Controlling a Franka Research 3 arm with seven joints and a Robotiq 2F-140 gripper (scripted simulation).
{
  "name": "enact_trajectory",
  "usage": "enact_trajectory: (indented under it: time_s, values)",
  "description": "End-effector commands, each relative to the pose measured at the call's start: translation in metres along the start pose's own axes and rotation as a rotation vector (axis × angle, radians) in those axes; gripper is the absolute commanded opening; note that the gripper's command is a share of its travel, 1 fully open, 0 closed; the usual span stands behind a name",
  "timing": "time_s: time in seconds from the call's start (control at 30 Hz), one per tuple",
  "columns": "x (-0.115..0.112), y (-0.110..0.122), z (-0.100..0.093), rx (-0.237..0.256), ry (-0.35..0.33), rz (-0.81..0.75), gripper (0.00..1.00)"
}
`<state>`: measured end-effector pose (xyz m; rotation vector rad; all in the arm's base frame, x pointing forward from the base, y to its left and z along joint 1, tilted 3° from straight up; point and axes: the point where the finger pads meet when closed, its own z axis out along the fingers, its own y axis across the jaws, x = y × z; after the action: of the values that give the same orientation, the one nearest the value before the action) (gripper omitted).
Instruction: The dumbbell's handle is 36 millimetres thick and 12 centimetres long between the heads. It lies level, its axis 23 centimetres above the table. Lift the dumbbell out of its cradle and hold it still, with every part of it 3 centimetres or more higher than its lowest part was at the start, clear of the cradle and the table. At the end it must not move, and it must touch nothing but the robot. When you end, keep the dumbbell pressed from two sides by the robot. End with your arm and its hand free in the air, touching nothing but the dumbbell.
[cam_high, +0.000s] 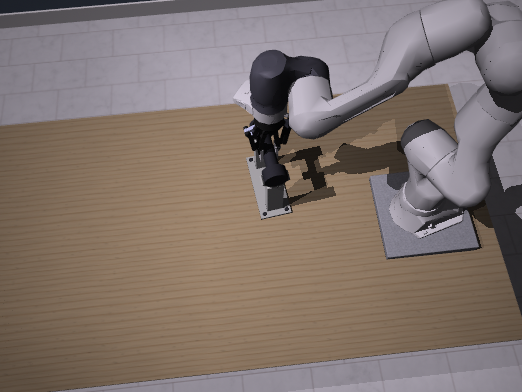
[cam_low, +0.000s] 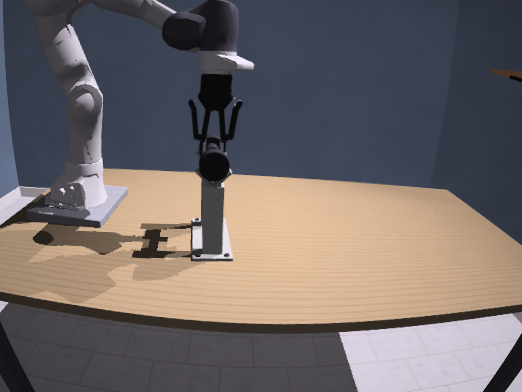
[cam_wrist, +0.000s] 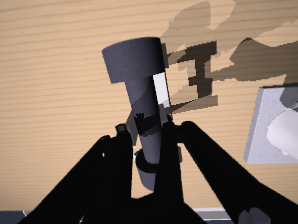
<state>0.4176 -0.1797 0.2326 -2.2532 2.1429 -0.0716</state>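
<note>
The dark dumbbell (cam_high: 274, 171) (cam_low: 214, 163) (cam_wrist: 135, 64) lies level on top of its grey cradle post (cam_high: 275, 198) (cam_low: 212, 215), which stands on a bolted base plate (cam_high: 280, 212) (cam_low: 227, 248) on the wooden table (cam_high: 125, 250) (cam_low: 350, 250). My gripper (cam_high: 266, 142) (cam_low: 214, 141) (cam_wrist: 149, 114) comes straight down from above and is shut on the dumbbell's handle, one finger on each side. In the wrist view the near head fills the top and the far head shows below the fingers. The dumbbell rests in the cradle's notches.
The arm's grey base plate (cam_high: 395, 240) (cam_low: 100, 210) sits at the table's edge near the cradle. The arm's dark shadows fall on the table between the base and the cradle.
</note>
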Motion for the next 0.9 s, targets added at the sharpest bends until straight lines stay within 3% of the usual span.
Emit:
enact_trajectory:
  time_s: [0.0,0.37,0.87]
  values:
    - [0.001,0.002,0.001,-0.005,0.001,-0.002,0.00]
    - [0.001,0.001,-0.004,-0.005,0.001,-0.002,0.00]
    - [0.001,0.001,-0.028,-0.005,0.001,-0.002,0.00]
